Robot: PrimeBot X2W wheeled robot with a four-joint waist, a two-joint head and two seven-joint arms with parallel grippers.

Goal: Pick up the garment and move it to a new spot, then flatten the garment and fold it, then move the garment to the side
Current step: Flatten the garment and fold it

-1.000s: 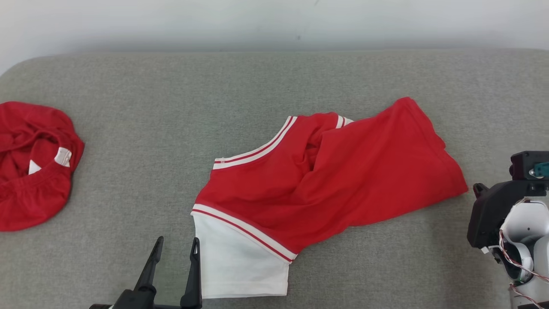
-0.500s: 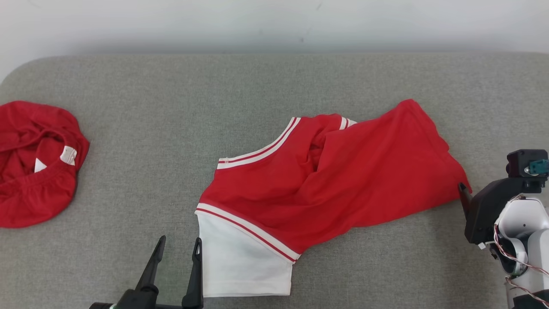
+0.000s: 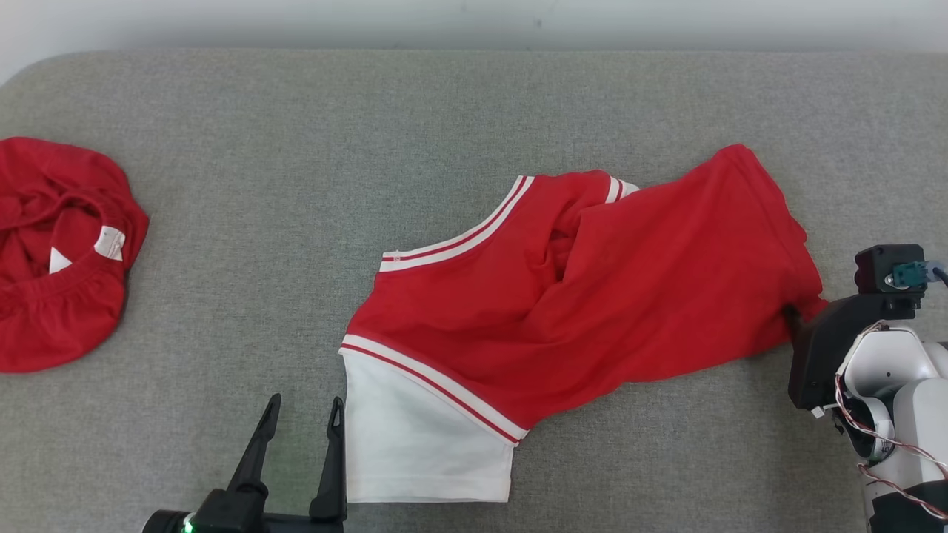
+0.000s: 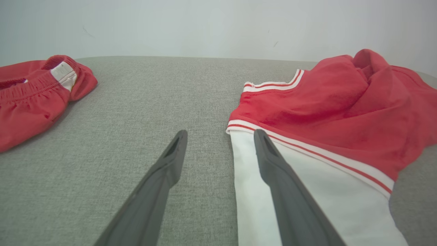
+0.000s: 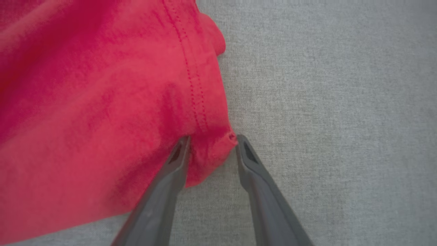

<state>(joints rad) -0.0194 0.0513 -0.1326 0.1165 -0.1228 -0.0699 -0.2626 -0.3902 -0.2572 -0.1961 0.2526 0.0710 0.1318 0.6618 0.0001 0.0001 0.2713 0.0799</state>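
Two dark fingers of the right gripper stand parted around the near right corner of the garment. In the right wrist view one finger lies on the red cloth just inside the stitched hem. The other sits at the very tip of the corner, over the grey surface. The bunched corner fills the gap between them, and the jaws have not closed down on it. In the head view this gripper comes in from the right edge, its tip tucked at the garment's lower right corner.

The left gripper rises from the bottom edge with its fingers spread wide, holding nothing. Its inner finger is just beside the left edge of the white panel. In the left wrist view that finger overlaps the white panel. Whether it touches the cloth cannot be told.

The garment lies right of centre on the grey surface, rumpled and partly folded over itself. It is red, with red-and-white striped trim, and the white panel sits at its near left end. Well apart, at the far left, a second red garment lies crumpled, with a white label showing inside its waistband. A pale wall stands beyond the surface.
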